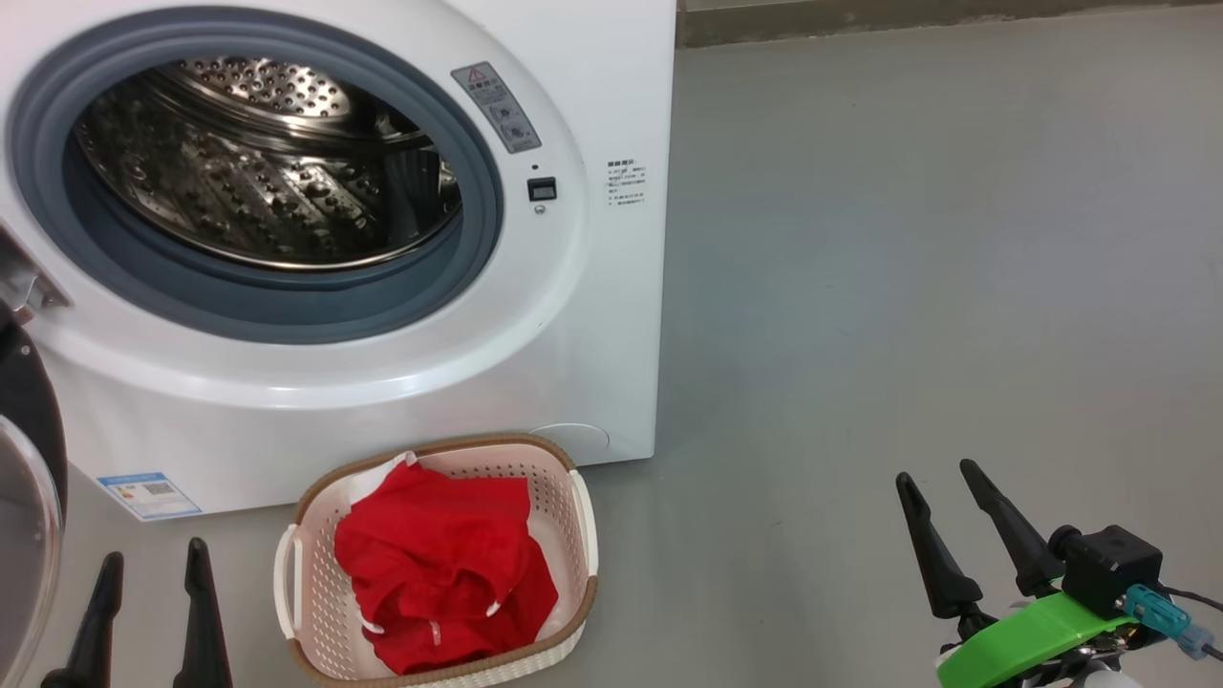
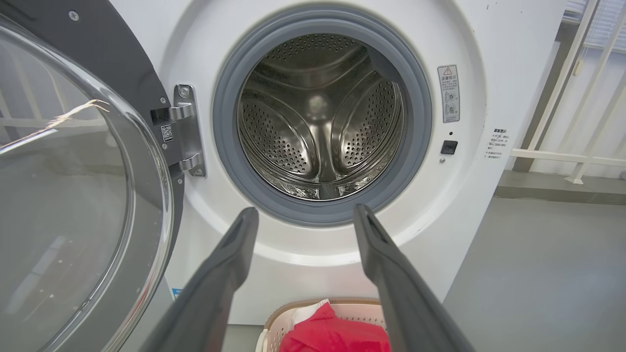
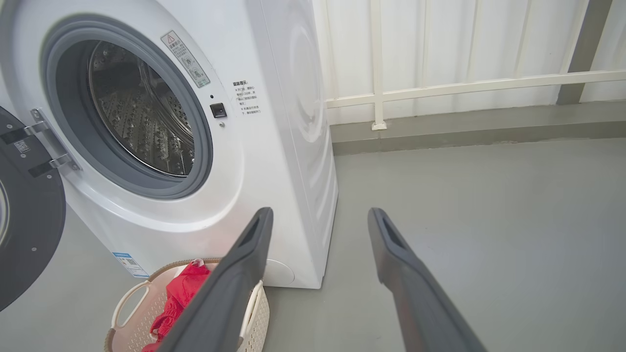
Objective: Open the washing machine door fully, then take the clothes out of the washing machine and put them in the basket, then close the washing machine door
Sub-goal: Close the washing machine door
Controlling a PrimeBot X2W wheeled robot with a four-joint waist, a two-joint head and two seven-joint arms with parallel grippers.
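1. The washing machine stands with its steel drum in view, the washing machine door swung wide off its hinged side.
2. Red clothes lie in the basket at the machine's foot.
3. The left gripper and right gripper hang before the machine, jaws apart, empty.
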